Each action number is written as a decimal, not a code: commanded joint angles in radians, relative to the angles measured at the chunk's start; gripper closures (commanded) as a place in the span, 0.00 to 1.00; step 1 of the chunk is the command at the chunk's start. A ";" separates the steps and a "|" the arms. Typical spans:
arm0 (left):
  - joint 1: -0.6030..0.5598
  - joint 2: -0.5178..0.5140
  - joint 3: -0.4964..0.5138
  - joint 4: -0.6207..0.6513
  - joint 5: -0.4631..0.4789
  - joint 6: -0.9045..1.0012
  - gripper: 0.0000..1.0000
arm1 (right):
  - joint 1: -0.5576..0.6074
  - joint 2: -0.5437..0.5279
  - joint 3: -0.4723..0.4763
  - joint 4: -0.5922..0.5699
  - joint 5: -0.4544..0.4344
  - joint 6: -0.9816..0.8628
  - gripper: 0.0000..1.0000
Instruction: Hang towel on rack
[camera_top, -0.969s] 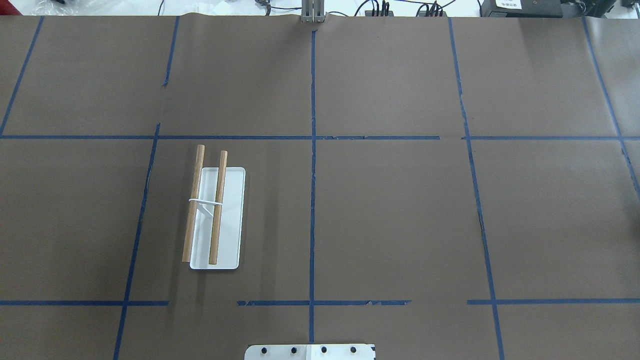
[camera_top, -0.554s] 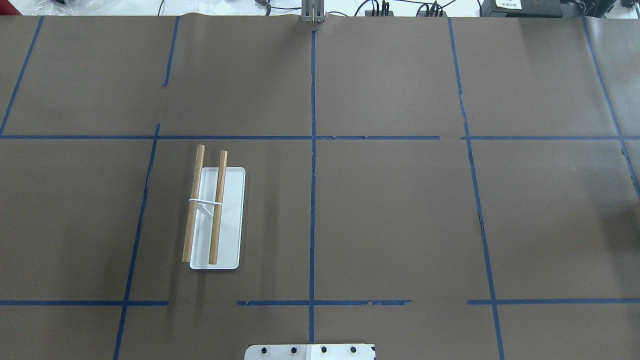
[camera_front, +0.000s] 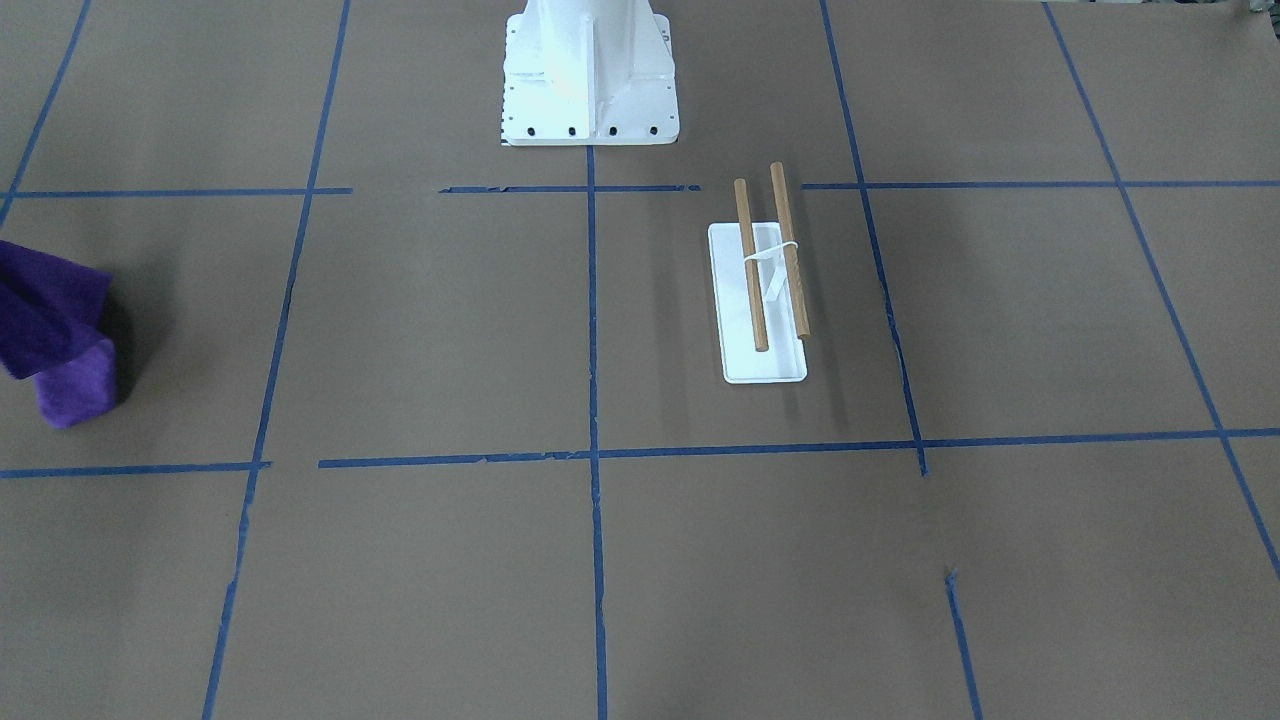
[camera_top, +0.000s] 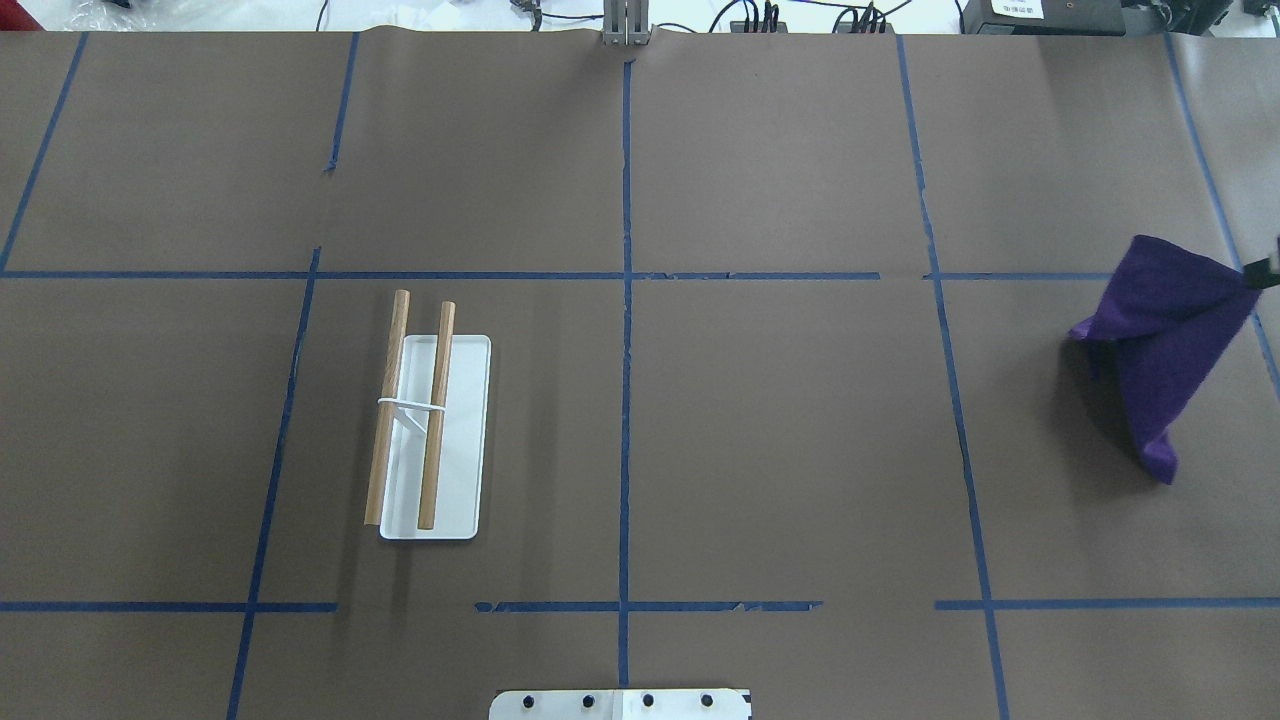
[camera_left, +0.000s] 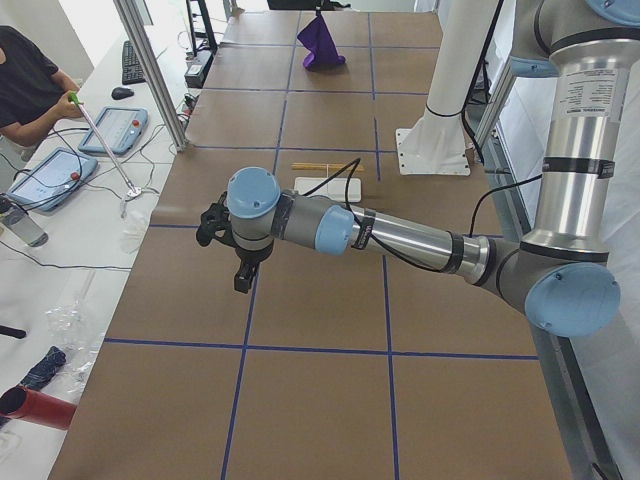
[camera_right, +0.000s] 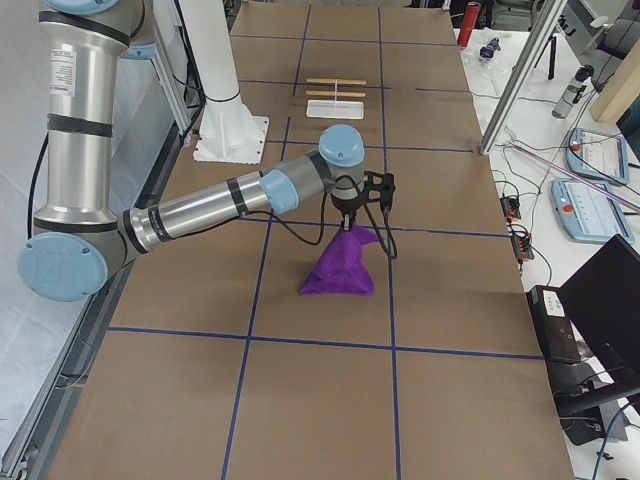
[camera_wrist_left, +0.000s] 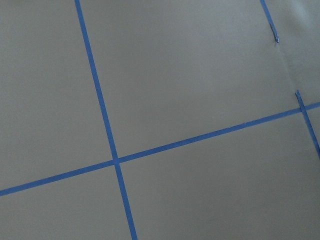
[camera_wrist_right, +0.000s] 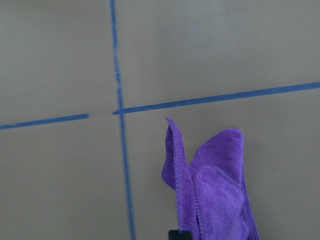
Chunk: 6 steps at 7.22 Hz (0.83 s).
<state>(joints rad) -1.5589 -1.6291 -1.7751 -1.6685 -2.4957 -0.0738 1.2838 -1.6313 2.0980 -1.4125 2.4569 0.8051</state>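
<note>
Now right tool (camera_right: 350, 225) tight on upper corner of towel (camera_right: 339, 271).

Towel (camera_top: 1160, 350): soft purple cloth, matt, fine nap; stitched hem seen along edges.
Rack (camera_top: 436, 430): rods (camera_top: 381, 450) made of brown wood, smooth, satin; base (camera_top: 462, 470) and bracket (camera_top: 410, 403) finished white, smooth, slightly glossy.
Bench (camera_top: 780, 430): covered with matt brown paper, lightly creased; grid marked in blue tape (camera_top: 625, 400).
Pedestal (camera_front: 588, 70): white painted metal, glossy.
Left arm (camera_left: 410, 237): brushed silver metal tubes, blue joint caps.
</note>
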 joint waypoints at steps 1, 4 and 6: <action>0.139 -0.009 -0.062 -0.240 -0.003 -0.449 0.00 | -0.162 0.258 0.066 -0.002 -0.002 0.533 1.00; 0.400 -0.198 -0.054 -0.535 0.006 -1.236 0.00 | -0.399 0.542 0.056 -0.014 -0.204 0.926 1.00; 0.598 -0.398 -0.044 -0.533 0.128 -1.682 0.00 | -0.464 0.635 0.036 -0.014 -0.318 1.084 1.00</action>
<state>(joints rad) -1.0817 -1.9212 -1.8195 -2.1862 -2.4514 -1.4789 0.8599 -1.0582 2.1459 -1.4262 2.2118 1.7845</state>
